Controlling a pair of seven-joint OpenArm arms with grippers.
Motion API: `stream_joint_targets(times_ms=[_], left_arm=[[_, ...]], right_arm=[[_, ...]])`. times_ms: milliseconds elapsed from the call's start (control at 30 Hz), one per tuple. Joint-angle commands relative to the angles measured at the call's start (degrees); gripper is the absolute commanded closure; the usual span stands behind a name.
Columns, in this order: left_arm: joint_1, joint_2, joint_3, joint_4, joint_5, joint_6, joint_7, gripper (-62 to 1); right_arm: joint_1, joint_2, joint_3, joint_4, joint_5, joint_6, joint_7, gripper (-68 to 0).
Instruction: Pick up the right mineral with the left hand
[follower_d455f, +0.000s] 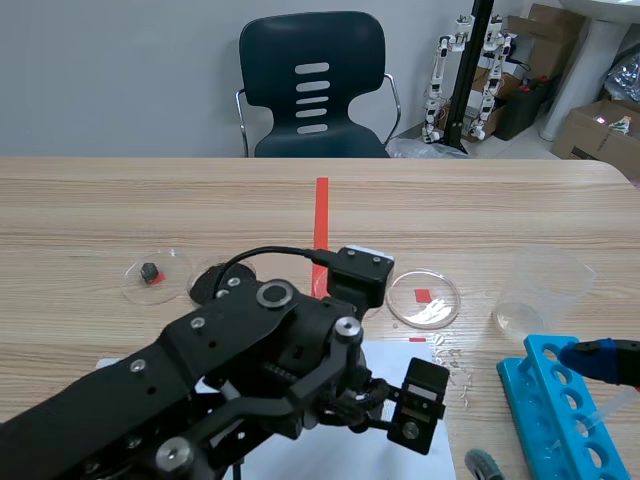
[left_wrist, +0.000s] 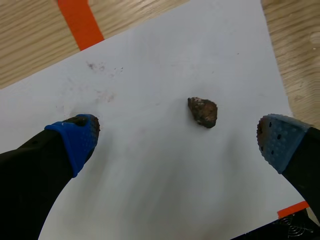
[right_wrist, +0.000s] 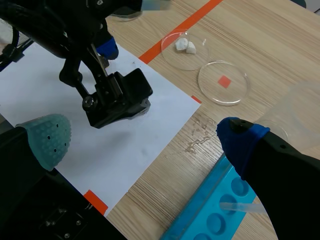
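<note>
A small brown mineral (left_wrist: 202, 111) lies on the white paper (left_wrist: 150, 165). My left gripper (left_wrist: 175, 142) hangs open above the paper, and the mineral sits between its blue pads (left_wrist: 75, 142), nearer the right one and just ahead of it. In the scene view the left arm (follower_d455f: 270, 360) covers the paper's middle and hides the mineral. My right gripper (right_wrist: 145, 140) is open with nothing in it, high at the table's right side (follower_d455f: 600, 357), over the paper's corner and the rack.
A blue tube rack (follower_d455f: 555, 410) stands at the front right, with a clear plastic cup (follower_d455f: 545, 290) behind it. An empty petri dish (follower_d455f: 424, 298) lies right of the orange tape. Another dish (right_wrist: 185, 47) holds white pieces, and a third (follower_d455f: 150, 272) a dark lump.
</note>
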Motion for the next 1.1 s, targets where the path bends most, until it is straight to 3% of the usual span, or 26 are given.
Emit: stream_joint_targets(times_ms=[0, 367, 1067], left_arm=[[-0.81, 1.25, 0.07, -0.83, 0.11, 0.15, 1.33, -62.3], [-6.47, 5.4, 3.26, -11.8, 0.04, 0.11, 2.69, -62.3], [-9.6, 9.33, 6.38, -20.09, -0.63, -0.81, 2.51, -62.3]], right_arm=[[0.04, 0.31, 0.2, 0.72, 0.63, 0.0, 1.09, -61.0], [0.04, 0.31, 0.2, 0.72, 0.63, 0.0, 1.09, -61.0], [0.04, 0.31, 0.2, 0.72, 0.63, 0.0, 1.09, -61.0]])
